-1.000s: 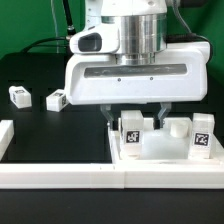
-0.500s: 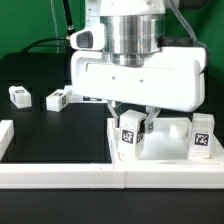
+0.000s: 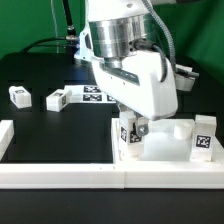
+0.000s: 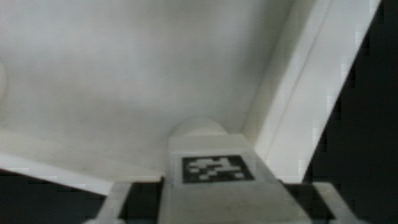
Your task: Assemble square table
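Gripper (image 3: 137, 128) is down over the square table top (image 3: 165, 150), which sits at the exterior view's right against a white border bar (image 3: 60, 176). My jaws look clamped on an upright tagged leg (image 3: 128, 138) at the top's near corner; the wrist view shows its tag centred between my fingers (image 4: 134, 205), rim just beside. My read of the step: screwing this leg into its corner socket; my wrist is cocked well round. Next probably calls for release, unwind, regrip, turn until seated; axis vertical. A second leg (image 3: 203, 138) stands at the other near corner. A loose leg (image 3: 57, 98) and a farther loose leg (image 3: 18, 95) lie well apart on the black table (image 3: 40, 130).
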Robot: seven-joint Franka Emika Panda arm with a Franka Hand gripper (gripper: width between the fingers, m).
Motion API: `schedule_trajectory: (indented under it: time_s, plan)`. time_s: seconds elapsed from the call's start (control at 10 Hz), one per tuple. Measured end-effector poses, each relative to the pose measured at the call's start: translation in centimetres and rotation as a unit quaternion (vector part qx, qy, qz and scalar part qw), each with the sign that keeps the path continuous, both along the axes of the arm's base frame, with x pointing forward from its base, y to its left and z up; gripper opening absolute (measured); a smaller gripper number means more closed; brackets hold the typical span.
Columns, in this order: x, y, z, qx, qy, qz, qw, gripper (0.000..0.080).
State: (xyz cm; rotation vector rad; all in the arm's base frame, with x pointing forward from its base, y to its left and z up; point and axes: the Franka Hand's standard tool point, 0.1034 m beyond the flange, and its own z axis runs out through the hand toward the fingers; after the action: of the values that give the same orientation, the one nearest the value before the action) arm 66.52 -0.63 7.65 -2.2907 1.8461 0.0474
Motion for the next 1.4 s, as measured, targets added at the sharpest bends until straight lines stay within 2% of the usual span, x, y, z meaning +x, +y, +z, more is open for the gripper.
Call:
schedule_trajectory:
  time_s: [0.3, 0.4, 0.5, 0.6, 0.7, 1.1, 1.2, 1.3, 1.4]
  plan:
    - [-0.04, 0.03, -0.04, 0.001, 0.004, -0.004, 1.0, 0.0294]
    - [-0.05, 0.08, -0.09, -0.005, 0.0, 0.019, 1.0, 0.0459]
    - [0.02, 0.38, -0.28, -0.03, -0.02, 0.109, 0.993, 0.0606]
    - [0.26, 0.49, -0.06, -0.047, -0.037, 0.227, 0.972, 0.0606]
    - [0.12, 0.63, -0.21, -0.054, -0.05, 0.326, 0.942, 0.0644]
    - [0.11, 0.37, -0.23, -0.067, -0.065, 0.435, 0.896, 0.0649]
    - [0.33, 0.14, -0.03, -0.094, -0.07, 0.539, 0.834, 0.0649]
    - [0.57, 0.13, 0.22, -0.108, -0.075, 0.601, 0.789, 0.0649]
    - [0.51, 0.22, 0.09, -0.101, -0.072, 0.552, 0.824, 0.0649]
